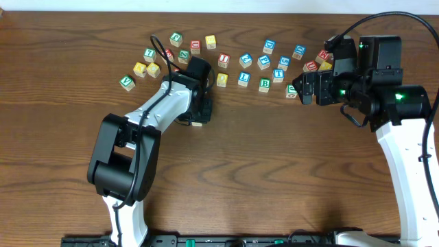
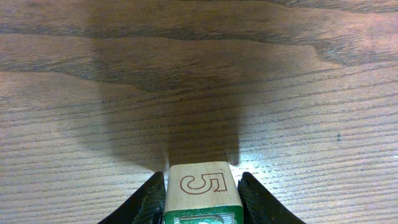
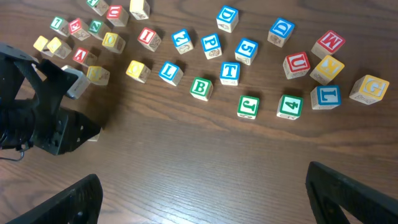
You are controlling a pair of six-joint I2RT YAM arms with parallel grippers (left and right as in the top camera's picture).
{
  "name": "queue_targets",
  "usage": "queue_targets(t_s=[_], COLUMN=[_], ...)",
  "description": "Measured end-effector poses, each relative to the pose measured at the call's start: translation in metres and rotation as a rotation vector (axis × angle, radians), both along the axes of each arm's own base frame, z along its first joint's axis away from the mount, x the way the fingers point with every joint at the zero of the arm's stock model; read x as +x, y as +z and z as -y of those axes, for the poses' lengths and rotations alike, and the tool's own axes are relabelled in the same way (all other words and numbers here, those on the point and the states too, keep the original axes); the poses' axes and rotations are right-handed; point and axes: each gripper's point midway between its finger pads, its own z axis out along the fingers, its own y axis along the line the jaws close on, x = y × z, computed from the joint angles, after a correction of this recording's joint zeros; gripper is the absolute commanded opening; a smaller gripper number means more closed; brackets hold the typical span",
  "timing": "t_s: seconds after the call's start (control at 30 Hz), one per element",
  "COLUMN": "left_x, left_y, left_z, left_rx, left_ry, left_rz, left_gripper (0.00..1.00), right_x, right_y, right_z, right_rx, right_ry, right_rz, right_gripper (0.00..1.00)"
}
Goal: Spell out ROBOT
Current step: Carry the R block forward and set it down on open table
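Note:
Several lettered wooden blocks lie scattered along the far side of the table. Among them are a green B [image 1: 265,84] [image 3: 200,88], a blue T [image 1: 278,75] [image 3: 229,73] and a yellow O [image 3: 113,41]. My left gripper [image 1: 201,113] [image 2: 202,205] is down at the table, shut on a block [image 2: 202,186] [image 1: 197,123] with a green face on top and an outlined 5 on its side. My right gripper [image 1: 302,90] [image 3: 205,196] is open wide and empty, held above the table just in front of the right end of the block cluster.
Other blocks in the right wrist view include a green J [image 3: 247,106], a green 4 [image 3: 290,106], a red U [image 3: 296,65] and a yellow G [image 3: 369,88]. The left arm [image 3: 37,118] shows at the left of that view. Bare wood [image 1: 274,171] lies in front of the blocks.

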Motion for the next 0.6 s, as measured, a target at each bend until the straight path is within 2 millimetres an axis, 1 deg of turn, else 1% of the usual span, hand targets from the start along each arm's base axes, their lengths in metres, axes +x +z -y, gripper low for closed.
queue_targets(t_s=[0.1, 0.23, 0.3, 0.37, 0.5, 0.6], left_x=[-0.001, -0.010, -0.009, -0.001, 0.008, 0.011], left_y=[0.000, 0.001, 0.005, 0.014, 0.030, 0.053], left_z=[0.000, -0.004, -0.003, -0.001, 0.003, 0.004], left_rx=[0.002, 0.017, 0.018, 0.011, -0.005, -0.025], left_ry=[0.000, -0.001, -0.003, -0.005, -0.007, -0.007], left_rz=[-0.005, -0.044, -0.047, -0.027, 0.016, 0.067], left_gripper=[0.39, 0.40, 0.49, 0.52, 0.53, 0.53], right_x=[0.000, 0.000, 0.000, 0.000, 0.000, 0.000], right_y=[0.000, 0.000, 0.000, 0.000, 0.000, 0.000], right_z=[0.000, 0.000, 0.000, 0.000, 0.000, 0.000], right_rx=[0.000, 0.000, 0.000, 0.000, 0.000, 0.000], right_ry=[0.000, 0.000, 0.000, 0.000, 0.000, 0.000], right_rz=[0.000, 0.000, 0.000, 0.000, 0.000, 0.000], right_gripper=[0.99, 0.99, 0.99, 0.99, 0.99, 0.99])
